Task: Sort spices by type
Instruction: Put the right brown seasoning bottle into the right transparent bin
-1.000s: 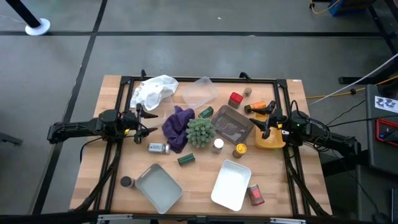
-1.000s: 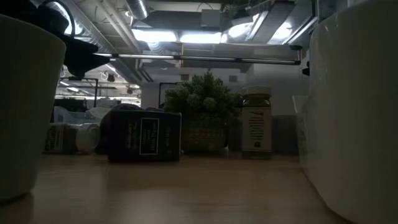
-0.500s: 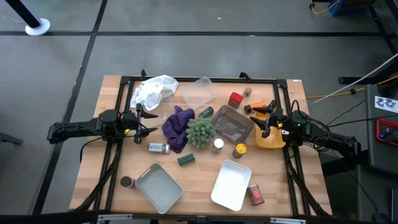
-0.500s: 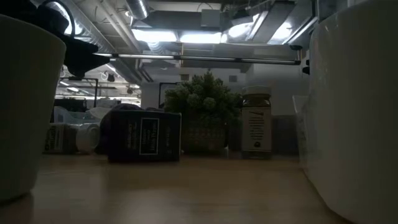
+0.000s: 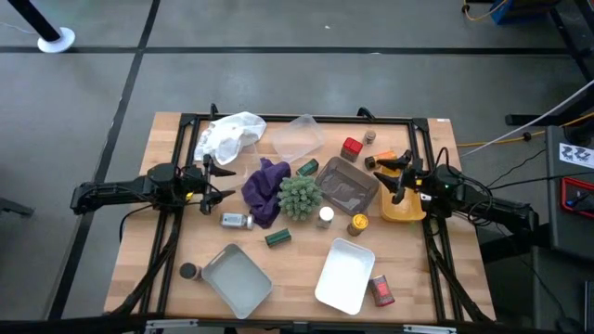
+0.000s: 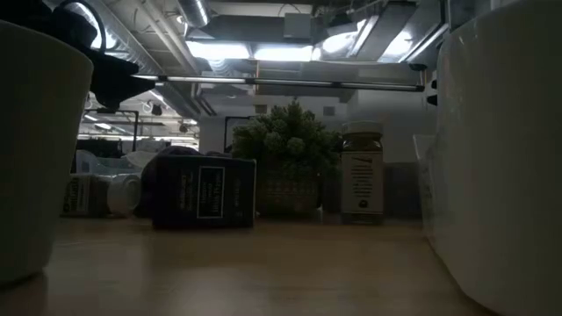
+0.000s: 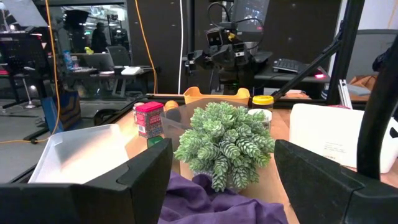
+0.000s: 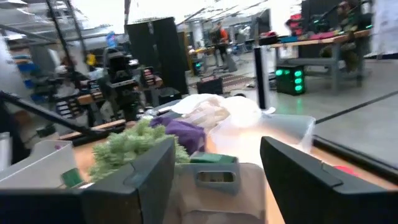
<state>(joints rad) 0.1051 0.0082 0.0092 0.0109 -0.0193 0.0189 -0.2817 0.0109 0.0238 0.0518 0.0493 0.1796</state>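
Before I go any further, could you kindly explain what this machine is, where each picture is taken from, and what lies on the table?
It is a robot with two dark arms at a wooden table. One picture looks straight down, one looks level across the tabletop, and two come from cameras on the wrists. The left claw hangs beside the purple cloth; the right claw hangs by the brown tray. Both are open and hold nothing. Small spice jars lie scattered around a spiky green plant, among them a red tin, a dark green jar and a yellow-capped jar. Two white trays sit empty.
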